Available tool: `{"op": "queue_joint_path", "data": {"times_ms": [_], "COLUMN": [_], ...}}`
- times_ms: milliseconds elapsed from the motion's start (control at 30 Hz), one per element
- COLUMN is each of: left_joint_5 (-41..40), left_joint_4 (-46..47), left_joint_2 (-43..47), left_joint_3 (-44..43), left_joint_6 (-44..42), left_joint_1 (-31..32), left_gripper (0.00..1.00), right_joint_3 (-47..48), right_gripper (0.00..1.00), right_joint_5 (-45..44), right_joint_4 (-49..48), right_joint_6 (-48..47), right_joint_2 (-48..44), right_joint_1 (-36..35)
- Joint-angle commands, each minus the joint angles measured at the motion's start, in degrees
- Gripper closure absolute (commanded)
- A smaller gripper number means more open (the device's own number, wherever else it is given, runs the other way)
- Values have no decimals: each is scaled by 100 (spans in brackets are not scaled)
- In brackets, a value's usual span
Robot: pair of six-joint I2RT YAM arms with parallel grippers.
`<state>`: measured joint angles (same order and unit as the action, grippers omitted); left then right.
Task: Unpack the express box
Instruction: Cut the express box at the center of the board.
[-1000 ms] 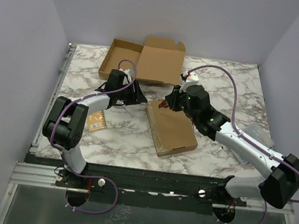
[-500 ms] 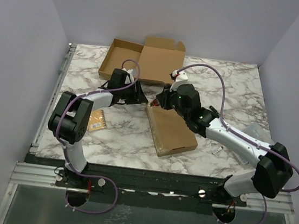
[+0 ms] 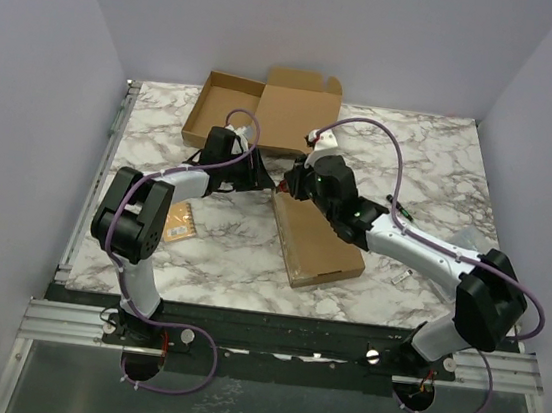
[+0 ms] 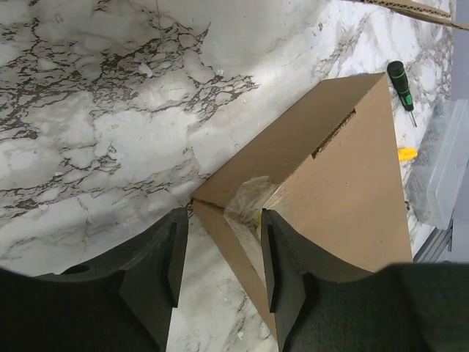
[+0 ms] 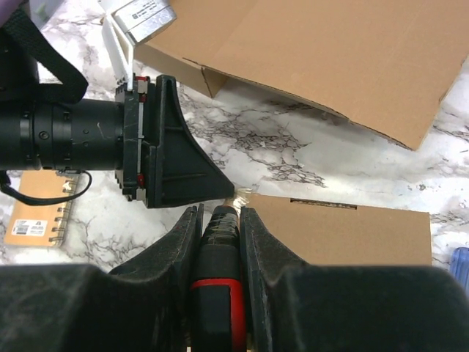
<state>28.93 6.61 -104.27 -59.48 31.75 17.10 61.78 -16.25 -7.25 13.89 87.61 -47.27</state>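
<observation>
First, the left fingers [image 4: 174, 253] stand apart over the desk [image 4: 110, 110] — a taped corner of the closed cardboard box [image 4: 344, 176] lies between their tips. Rightward, the right fingers [image 5: 192, 227] clamp a black-and-red tool [image 5: 220, 238] — the box just beyond their tips.

In the right wrist view you cannot make out the tip of the black and red tool [image 5: 215, 293], and the bottom edge cuts off its handle. From above, the small pale item [image 3: 403, 276] near the closed box [image 3: 317, 240] is too small to name.
</observation>
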Motion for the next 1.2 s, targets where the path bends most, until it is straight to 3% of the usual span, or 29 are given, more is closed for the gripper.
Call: {"op": "queue_joint_path", "data": {"times_ms": [0, 1167], "left_joint_5": [34, -9], "left_joint_4": [97, -28], "left_joint_2": [-102, -94], "left_joint_3": [111, 121], "left_joint_6": [22, 7], "left_joint_1": [12, 14], "left_gripper": [52, 53], "right_joint_3": [218, 187], "right_gripper": [100, 100], "right_joint_5": [-335, -686], "right_joint_4": [-381, -278], "right_joint_6": [-46, -295], "right_joint_2": [168, 546], "right_joint_1": [-63, -328]}}
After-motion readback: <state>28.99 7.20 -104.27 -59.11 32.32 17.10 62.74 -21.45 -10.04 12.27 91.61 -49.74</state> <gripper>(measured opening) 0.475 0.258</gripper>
